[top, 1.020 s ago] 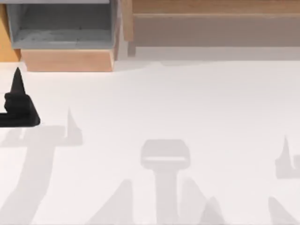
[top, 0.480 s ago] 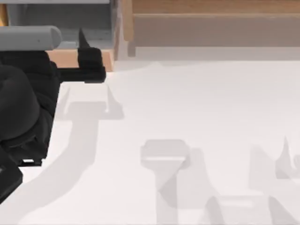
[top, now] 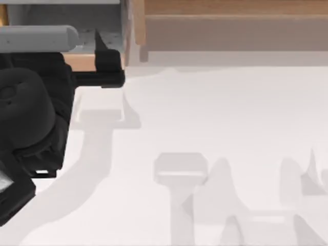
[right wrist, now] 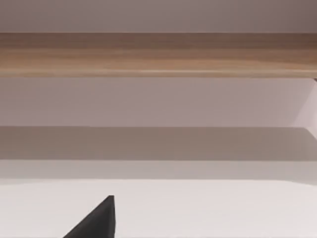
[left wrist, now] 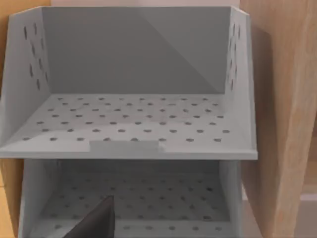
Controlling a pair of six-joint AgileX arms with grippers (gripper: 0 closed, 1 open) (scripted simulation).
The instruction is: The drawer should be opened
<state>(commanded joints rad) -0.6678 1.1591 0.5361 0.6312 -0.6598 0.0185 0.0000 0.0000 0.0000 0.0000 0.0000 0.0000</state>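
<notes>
Grey-walled drawer [top: 110,38] sits at the top view's far left, my left claw [top: 105,59] over its tan front board; whether it is open I cannot tell. Left wrist view: perforated grey drawer floor [left wrist: 133,198] under a grey tray [left wrist: 133,119]. Right wrist view: brown shelf [right wrist: 158,54], one dark right claw finger [right wrist: 99,220].

A long brown wooden shelf-like slab [top: 236,7] ran along the far edge of the plain white table [top: 215,118], toward its right side. Beside it stood 1 upright light wooden side panel [top: 137,23], casting a shadow.
</notes>
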